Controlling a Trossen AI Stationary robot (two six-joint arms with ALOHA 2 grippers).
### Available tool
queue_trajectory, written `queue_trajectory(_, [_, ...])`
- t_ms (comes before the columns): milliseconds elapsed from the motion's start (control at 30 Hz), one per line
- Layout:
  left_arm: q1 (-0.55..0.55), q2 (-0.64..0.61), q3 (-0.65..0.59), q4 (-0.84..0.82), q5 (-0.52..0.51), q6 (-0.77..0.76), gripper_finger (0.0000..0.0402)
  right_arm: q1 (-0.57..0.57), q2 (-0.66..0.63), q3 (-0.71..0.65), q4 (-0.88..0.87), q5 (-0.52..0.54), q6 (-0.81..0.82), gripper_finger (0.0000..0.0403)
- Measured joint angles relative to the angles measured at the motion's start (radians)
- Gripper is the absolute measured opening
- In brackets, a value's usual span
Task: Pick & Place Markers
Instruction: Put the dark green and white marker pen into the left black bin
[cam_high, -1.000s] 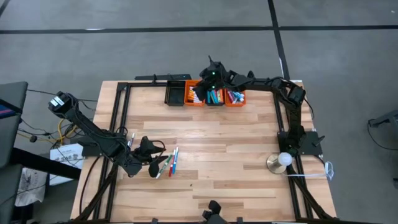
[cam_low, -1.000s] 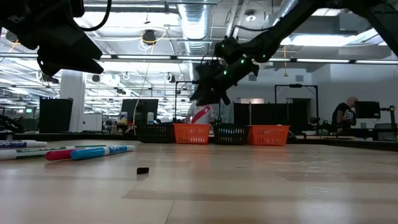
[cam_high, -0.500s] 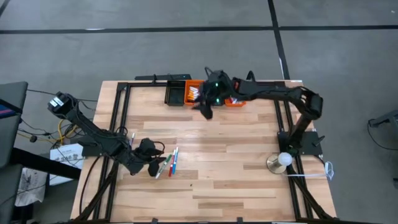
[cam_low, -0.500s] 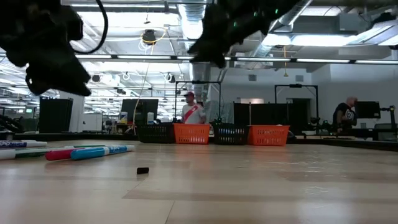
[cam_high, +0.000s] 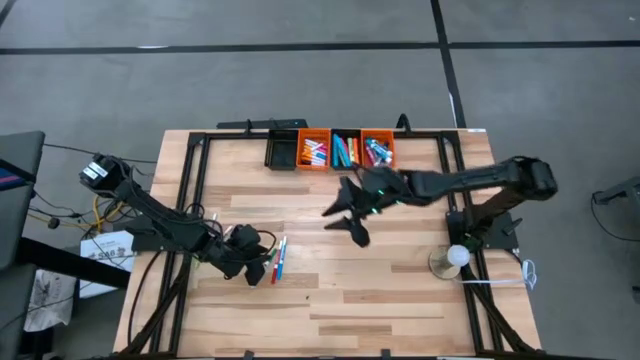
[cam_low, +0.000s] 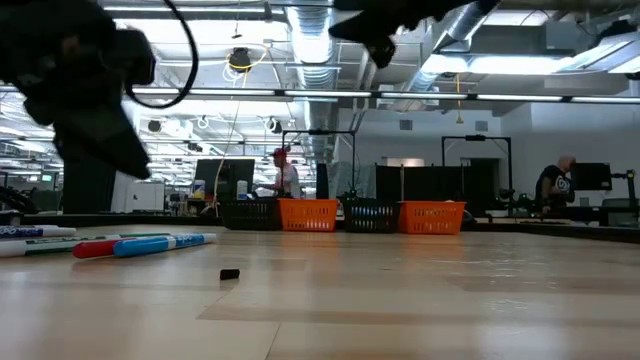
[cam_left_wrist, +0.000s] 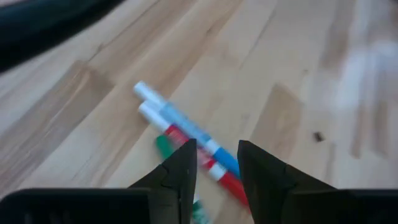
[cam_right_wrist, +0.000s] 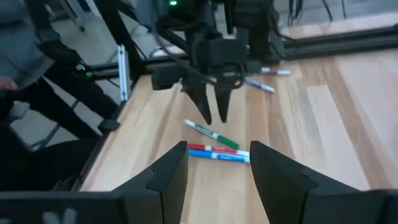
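My left pincer (cam_left_wrist: 214, 165) hangs low over the loose markers (cam_high: 277, 258) near the left front of the wooden surface (cam_high: 400, 300), its two dark fingers a narrow gap apart and clamped on nothing. Straight past that gap lie a blue marker (cam_left_wrist: 186, 127) and a red marker (cam_left_wrist: 205, 163) side by side, with a green marker (cam_left_wrist: 166, 148) just beside them. A small dark bit (cam_low: 229, 273) lies on the wood near them. My right pincer (cam_high: 345, 210) hangs above the middle of the surface, fingers apart and empty, pointing toward the left arm. More markers fill the orange bins (cam_high: 345, 152) at the far edge, with a black bin (cam_high: 282, 152) beside them.
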Motion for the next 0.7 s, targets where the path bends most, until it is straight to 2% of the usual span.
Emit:
queue_trajectory(167, [-0.002, -0.013, 0.005, 0.023, 0.022, 0.021, 0.0112, 0.118, -0.091, -0.197, 0.217, 0.117, 0.047, 0.0162])
queue_trajectory(333, [0.012, -0.005, 0.005, 0.022, 0.083, -0.015, 0.0107, 0.217, -0.103, -0.336, 0.442, 0.189, 0.049, 0.0164])
queue_trajectory(433, [0.013, 0.01, 0.005, 0.025, 0.098, -0.055, 0.0106, 0.236, -0.086, -0.37, 0.486, 0.218, 0.049, 0.0163])
queue_trajectory(700, [0.011, 0.105, 0.005, 0.028, 0.102, -0.117, 0.0106, 0.237, -0.004, -0.372, 0.517, 0.207, 0.041, 0.016])
